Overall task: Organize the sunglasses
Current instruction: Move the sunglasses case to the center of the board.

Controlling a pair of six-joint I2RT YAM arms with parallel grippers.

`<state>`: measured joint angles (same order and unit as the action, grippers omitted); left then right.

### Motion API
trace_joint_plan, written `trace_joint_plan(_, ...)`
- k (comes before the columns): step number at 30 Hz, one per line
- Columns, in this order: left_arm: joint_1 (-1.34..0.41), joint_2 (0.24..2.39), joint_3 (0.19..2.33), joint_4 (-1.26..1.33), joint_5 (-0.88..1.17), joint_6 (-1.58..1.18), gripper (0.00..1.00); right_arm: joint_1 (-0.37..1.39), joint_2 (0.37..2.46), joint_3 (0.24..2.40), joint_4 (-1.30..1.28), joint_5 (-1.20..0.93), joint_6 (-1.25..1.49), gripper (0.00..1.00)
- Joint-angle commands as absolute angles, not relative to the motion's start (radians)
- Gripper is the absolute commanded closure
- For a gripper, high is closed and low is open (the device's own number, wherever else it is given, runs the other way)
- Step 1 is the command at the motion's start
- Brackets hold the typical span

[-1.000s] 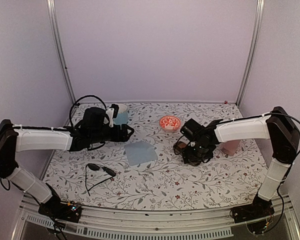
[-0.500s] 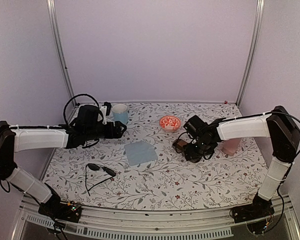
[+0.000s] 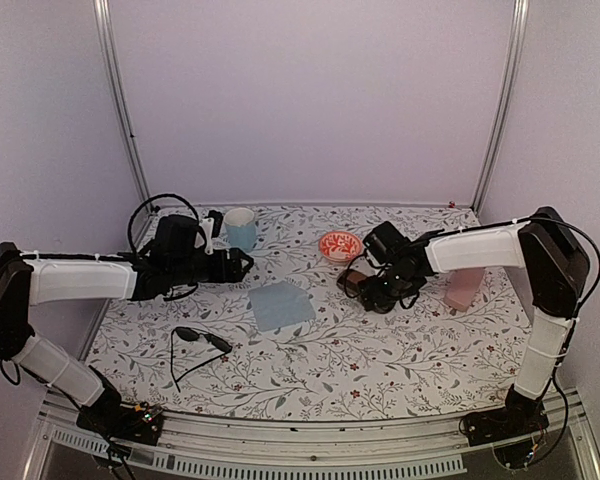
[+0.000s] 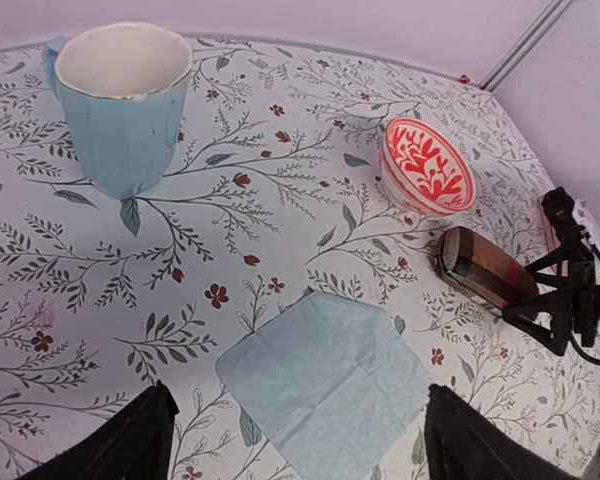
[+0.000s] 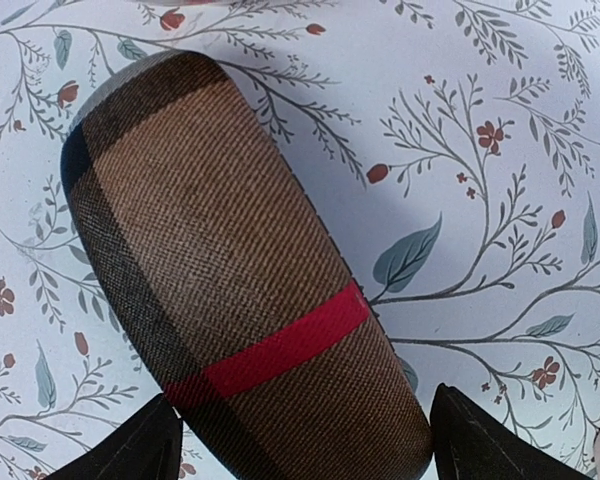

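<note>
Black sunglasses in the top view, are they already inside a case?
No, the black sunglasses lie bare on the table, apart from the brown case.

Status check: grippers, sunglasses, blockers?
Left gripper open, empty, by the blue cloth. Right gripper open over the brown case. Black sunglasses near-left on the table, arms unfolded, untouched. Nothing blocking them; second pair not seen.

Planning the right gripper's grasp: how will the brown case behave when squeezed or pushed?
The brown case looks hard-shelled, so probably stiff. Its domed, woven top may slip under pinching. Lying flat, it likely slides rather than rolls.
</note>
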<state>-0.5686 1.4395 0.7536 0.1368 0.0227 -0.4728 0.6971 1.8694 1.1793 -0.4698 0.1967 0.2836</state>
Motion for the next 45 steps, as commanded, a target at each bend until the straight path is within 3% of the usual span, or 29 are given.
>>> trace_joint_plan(1, -0.554, 1.435, 0.741, 0.166, 0.039, -0.476, 0.12, 0.690, 1.824, 1.200, -0.424, 0.169, 0.259, 0.12)
trace_joint_plan(6, -0.555, 1.443, 0.735, 0.177, 0.048, -0.481, 0.12, 0.680, 1.829, 1.264, -0.415, 0.158, 0.252, 0.11)
trace_joint_plan(14, -0.555, 1.437, 0.731, 0.178, 0.051, -0.479, 0.12, 0.659, 1.923, 1.319, -0.410, 0.135, 0.238, 0.18)
trace_joint_plan(21, -0.555, 1.435, 0.726, 0.186, 0.063, -0.481, 0.12, 0.658, 1.960, 1.293, -0.410, 0.145, 0.243, 0.25)
trace_joint_plan(28, -0.554, 1.434, 0.715, 0.197, 0.067, -0.483, 0.12, 0.659, 1.929, 1.247, -0.408, 0.154, 0.263, 0.25)
trace_joint_plan(38, -0.554, 1.419, 0.701, 0.204, 0.070, -0.484, 0.12, 0.636, 1.741, 1.217, -0.397, 0.149, 0.326, 0.13)
trace_joint_plan(45, -0.553, 1.398, 0.679, 0.216, 0.057, -0.480, 0.12, 0.448, 1.564, 1.076, -0.487, 0.212, 0.491, 0.09)
